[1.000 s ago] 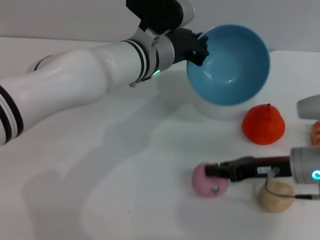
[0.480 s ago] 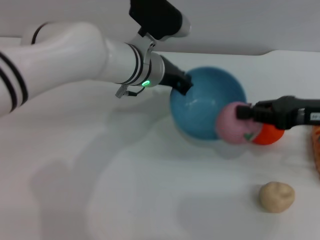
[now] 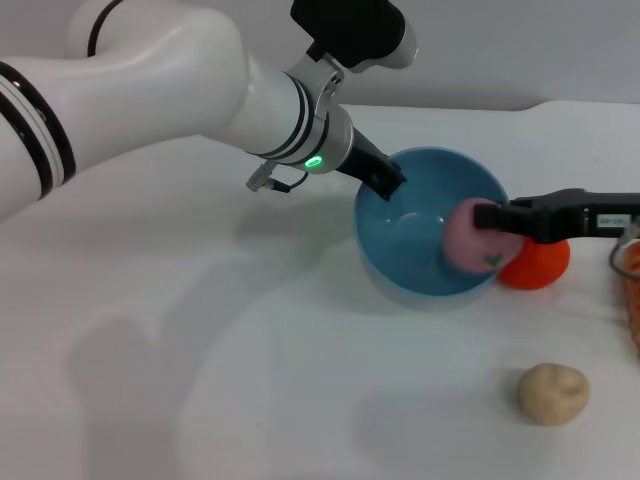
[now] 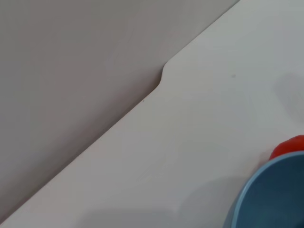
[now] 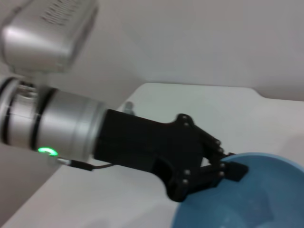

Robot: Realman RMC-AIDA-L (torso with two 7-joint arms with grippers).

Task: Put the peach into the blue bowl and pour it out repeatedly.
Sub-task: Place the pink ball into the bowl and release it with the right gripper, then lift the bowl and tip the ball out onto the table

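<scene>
The light-blue bowl [image 3: 420,240] is held upright just above the white table, mouth up. My left gripper [image 3: 388,183] is shut on its far-left rim; the right wrist view shows those black fingers [image 5: 223,168] clamped on the bowl's rim [image 5: 266,159]. My right gripper [image 3: 490,218] comes in from the right and is shut on the pink peach [image 3: 472,236], holding it just over the bowl's right rim, partly inside the mouth. The peach's green stem mark faces me. The bowl's edge also shows in the left wrist view [image 4: 270,194].
An orange-red fruit [image 3: 538,262] sits right behind the bowl's right side, under my right gripper. A beige potato [image 3: 553,393] lies at the front right. An orange thing [image 3: 632,290] shows at the right edge. The table's back edge [image 3: 520,105] runs behind.
The left gripper turned the bowl from tipped toward me to upright and set it lower. The right gripper lifted the peach off the table and carried it to the bowl's right rim.
</scene>
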